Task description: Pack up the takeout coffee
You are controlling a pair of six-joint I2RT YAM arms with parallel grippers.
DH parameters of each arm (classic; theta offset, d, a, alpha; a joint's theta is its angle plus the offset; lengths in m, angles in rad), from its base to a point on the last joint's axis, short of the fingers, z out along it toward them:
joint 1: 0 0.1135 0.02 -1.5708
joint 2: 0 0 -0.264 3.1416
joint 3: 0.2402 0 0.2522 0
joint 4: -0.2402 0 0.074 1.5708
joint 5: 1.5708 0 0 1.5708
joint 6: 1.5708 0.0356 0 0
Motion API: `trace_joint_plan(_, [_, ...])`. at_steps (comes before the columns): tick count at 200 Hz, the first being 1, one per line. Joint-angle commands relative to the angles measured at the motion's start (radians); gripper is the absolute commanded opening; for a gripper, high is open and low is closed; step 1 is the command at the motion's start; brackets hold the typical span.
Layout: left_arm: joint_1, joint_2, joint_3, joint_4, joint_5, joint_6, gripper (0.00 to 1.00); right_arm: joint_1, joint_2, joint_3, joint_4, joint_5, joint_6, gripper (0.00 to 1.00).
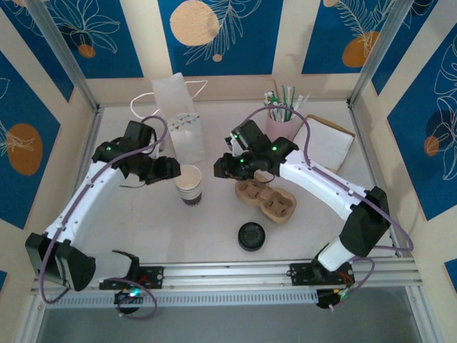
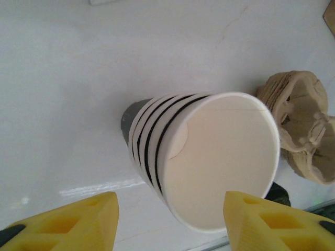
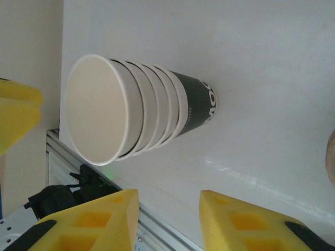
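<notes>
The stack of small white tapered paper cups with a black base band [image 1: 189, 184] is standing upright at the centre of the top view. The left gripper [image 2: 170, 203] is facing it with fingers spread, while the right gripper [image 3: 168, 197] is hanging parted and empty. The left should be closing gently, below the rim.

Top camera: I look steeply down over the whole worktop [image 1: 143, 232]. Wrist cameras: close, flanking the stack of cups, their shared ground.
</notes>
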Motion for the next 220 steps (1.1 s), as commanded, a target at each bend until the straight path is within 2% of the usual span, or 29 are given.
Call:
trace_joint_plan(1, [-0.074,-0.008,0.104,-0.125,-0.119,0.060,0.53,-0.022,-0.033,-0.042,0.065,-0.081,0.039,0.36])
trace_joint_plan(25, [-0.178,0.045,0.191,-0.203,-0.193,0.080,0.50,-0.042,-0.020,-0.090,0.159,-0.175,0.078,0.34])
trace_joint_plan(55, [-0.294,0.122,0.258,-0.262,-0.274,0.096,0.48,-0.059,-0.004,-0.126,0.208,-0.206,0.106,0.34])
trace_joint_plan(97, [-0.394,0.251,0.306,-0.286,-0.318,0.126,0.45,-0.087,-0.008,-0.193,0.280,-0.259,0.144,0.34])
trace_joint_plan(169, [-0.426,0.360,0.342,-0.283,-0.344,0.149,0.24,-0.082,0.014,-0.255,0.393,-0.338,0.204,0.36])
trace_joint_plan(220, [-0.428,0.377,0.341,-0.270,-0.336,0.149,0.17,-0.065,0.042,-0.275,0.457,-0.374,0.234,0.37])
